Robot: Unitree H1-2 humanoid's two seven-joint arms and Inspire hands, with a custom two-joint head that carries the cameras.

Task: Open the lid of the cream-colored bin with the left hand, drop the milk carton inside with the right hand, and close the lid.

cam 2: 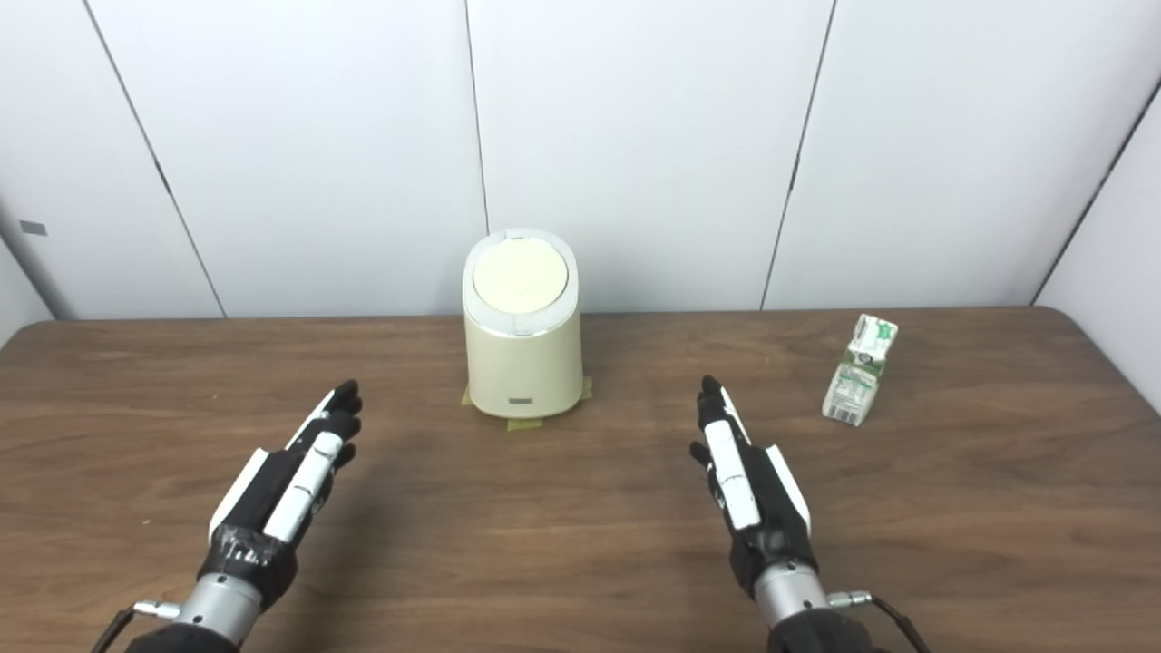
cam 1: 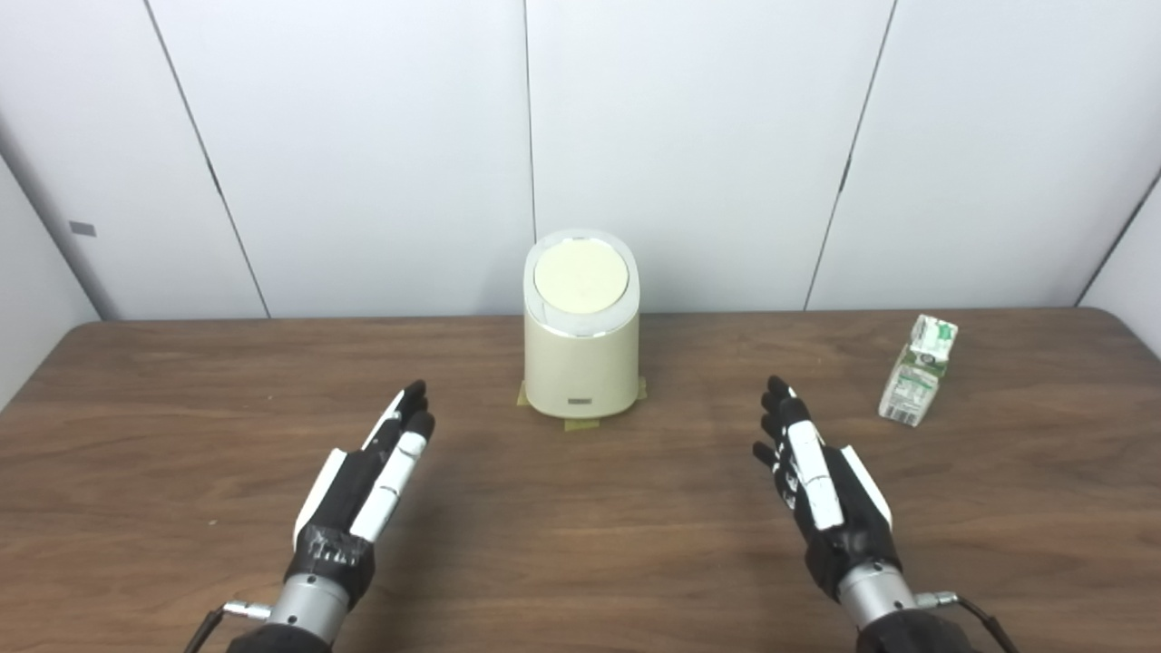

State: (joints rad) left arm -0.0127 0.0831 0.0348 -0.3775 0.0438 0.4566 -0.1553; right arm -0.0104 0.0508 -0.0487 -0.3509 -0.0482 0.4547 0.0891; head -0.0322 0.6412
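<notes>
Both hands, left [cam 1: 367, 490] and right [cam 1: 821, 481], hover flat and empty over the surface [cam 1: 580, 544], nothing begun; next the left must reach the bin's [cam 1: 581, 363] shut lid [cam 1: 580, 275].

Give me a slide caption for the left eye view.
Both robot hands, left and right, open above the table; bin lid closed, milk carton untouched.
</notes>
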